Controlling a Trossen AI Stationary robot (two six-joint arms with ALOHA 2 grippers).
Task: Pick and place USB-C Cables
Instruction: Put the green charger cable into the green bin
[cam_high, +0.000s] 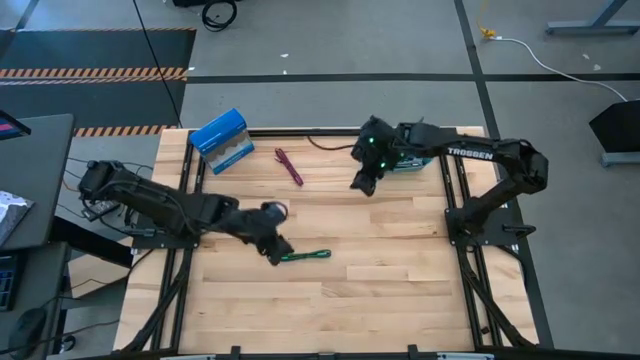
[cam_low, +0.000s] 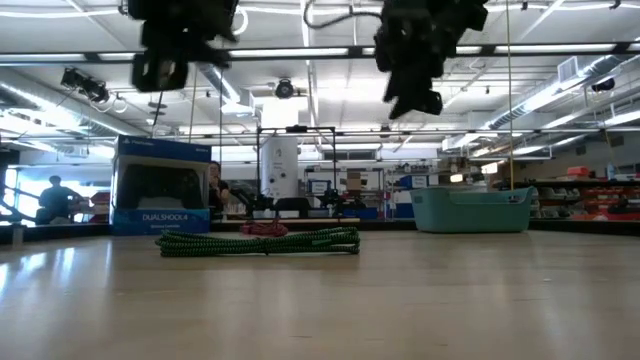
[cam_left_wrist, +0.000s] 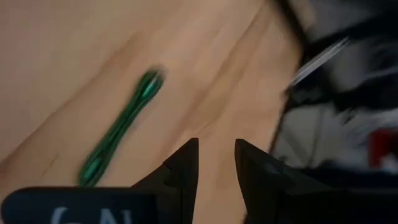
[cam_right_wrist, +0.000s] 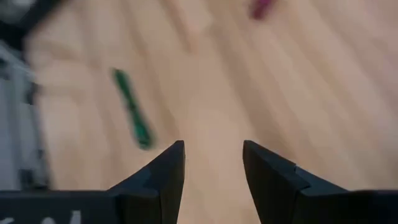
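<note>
The left gripper (cam_high: 274, 247) hangs above the wood table (cam_high: 380, 300) near its middle, its two fingers (cam_left_wrist: 184, 171) parted by a narrow gap with nothing between them; its own wrist view shows that gap plainly, while from overhead the fingers blur into one dark shape. Just beside it lies the green cable (cam_high: 305, 256), flat on the boards and apart from the fingers. The right gripper (cam_high: 362, 183) hovers toward the far side of the table, its fingers (cam_right_wrist: 168, 171) spread wider and likewise empty, bare wood showing between them. The maroon cable (cam_high: 289, 166) lies between that gripper and the blue box (cam_high: 222, 139), which stands at the far left corner. Only the low view shows both grippers well clear of the surface, and there the maroon cable shows behind the green one. The teal bin (cam_low: 470, 209) shows whole in the low view, but overhead the right arm covers most of it. Both wrist views are smeared, but the green bundle's ends can be made out.
</note>
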